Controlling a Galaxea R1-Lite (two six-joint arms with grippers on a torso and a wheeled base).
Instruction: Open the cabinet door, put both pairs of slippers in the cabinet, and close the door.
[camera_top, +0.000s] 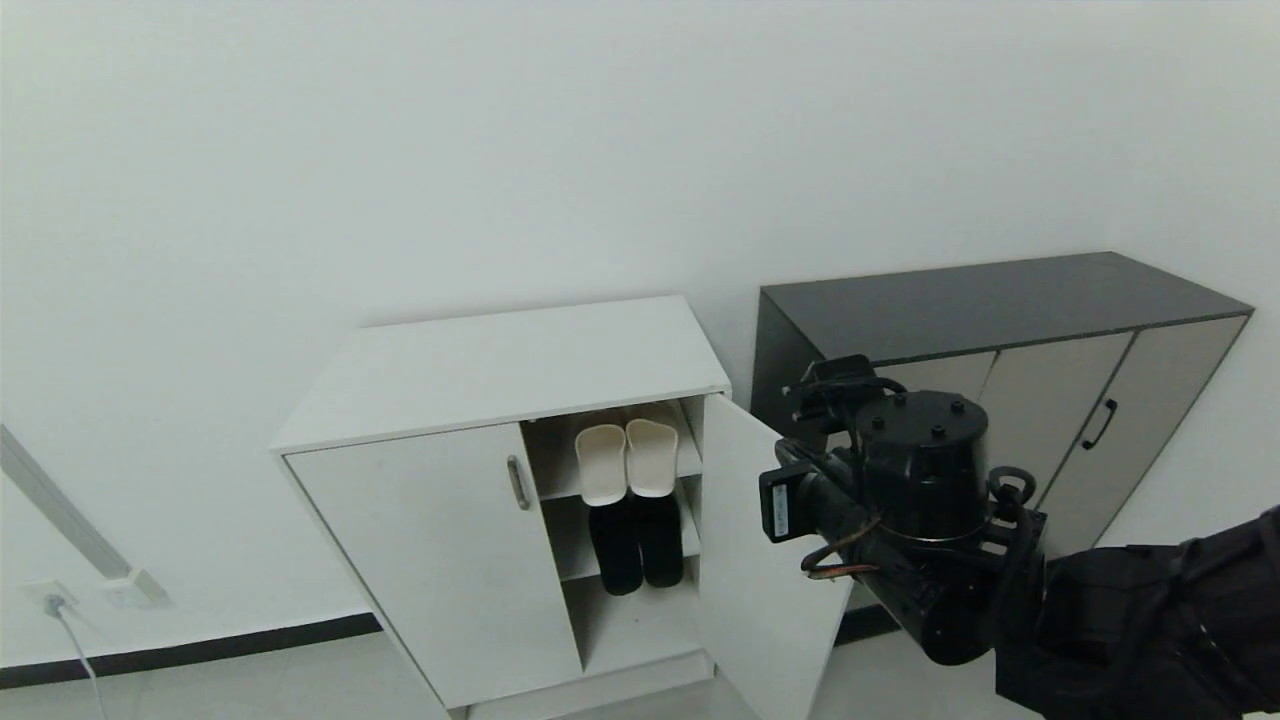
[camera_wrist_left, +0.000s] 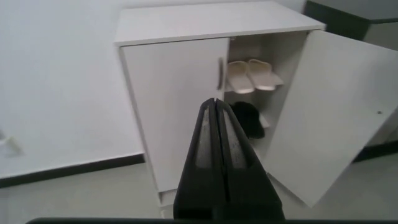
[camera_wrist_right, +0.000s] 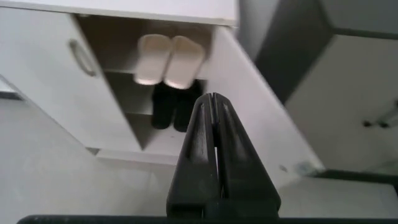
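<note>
The white cabinet (camera_top: 500, 365) stands against the wall with its right door (camera_top: 760, 560) swung open and its left door (camera_top: 440, 550) closed. A white pair of slippers (camera_top: 627, 460) lies on the top shelf. A black pair (camera_top: 637, 545) lies on the shelf below. My right arm (camera_top: 920, 470) hangs just right of the open door, on its outer side. The right gripper (camera_wrist_right: 213, 97) is shut and empty, aimed at the opening, with the white slippers (camera_wrist_right: 168, 59) beyond it. My left gripper (camera_wrist_left: 214, 102) is shut and empty, in front of the closed door.
A dark cabinet (camera_top: 1000, 300) with grey doors stands close to the right of the open door. A wall socket with a cable (camera_top: 50, 600) sits low at the far left. Bare floor lies in front of the white cabinet.
</note>
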